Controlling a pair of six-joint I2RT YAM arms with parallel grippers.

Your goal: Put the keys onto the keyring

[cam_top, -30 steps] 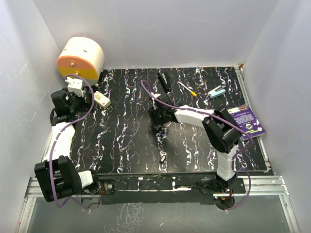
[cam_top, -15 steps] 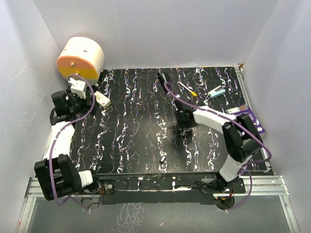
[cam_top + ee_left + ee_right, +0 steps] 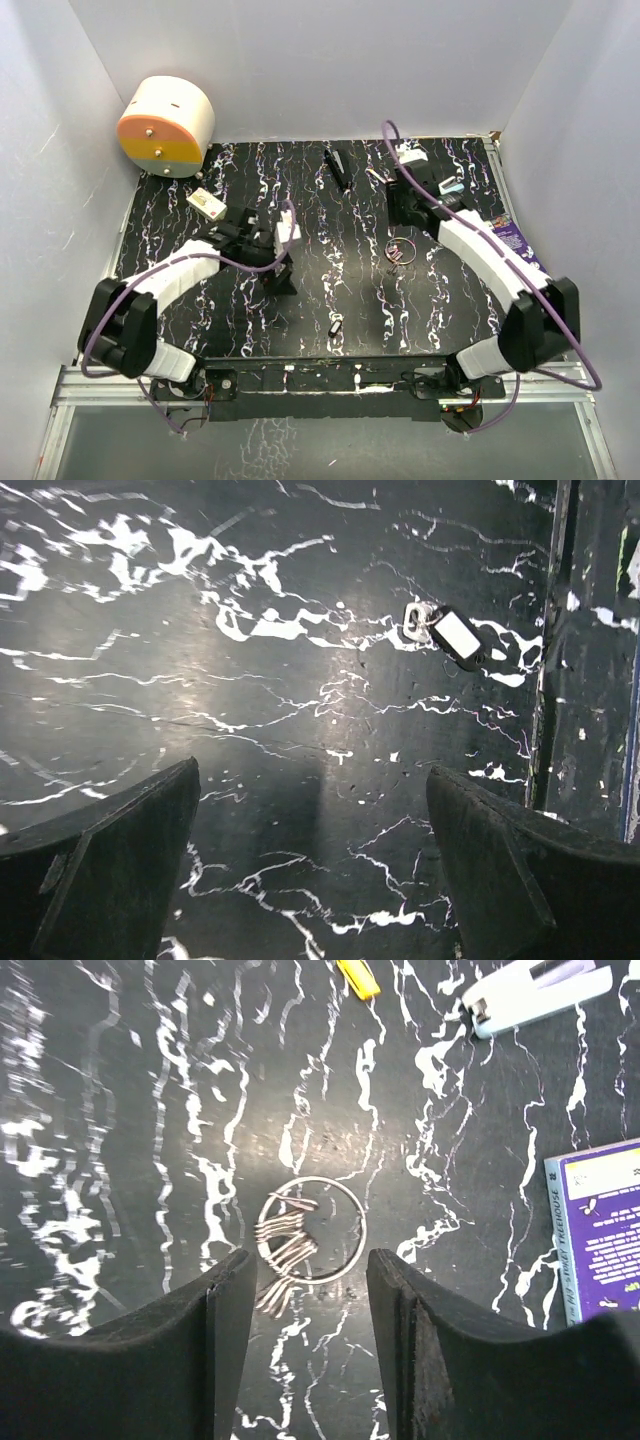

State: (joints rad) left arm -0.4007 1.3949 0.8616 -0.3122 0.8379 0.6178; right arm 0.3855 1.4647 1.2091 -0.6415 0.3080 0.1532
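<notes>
Silvery keys (image 3: pixel 283 1248) are seen bunched on keyring (image 3: pixel 345 1200) below half-spread, empty R gripper (image 3: pixel 308 1260); L gripper (image 3: pixel 312 775) held wide; booklet (image 3: pixel 600 1230) print illegible.

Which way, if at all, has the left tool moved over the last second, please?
Yes. The left tool has swung away from the orange-and-cream drum, rightward and nearer, toward the middle of the table.

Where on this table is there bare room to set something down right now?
Bare patches: the middle, between the left gripper and the keyring; the far strip between the white box and the black stick. Crowded: the far right, around the right gripper and booklet.
</notes>
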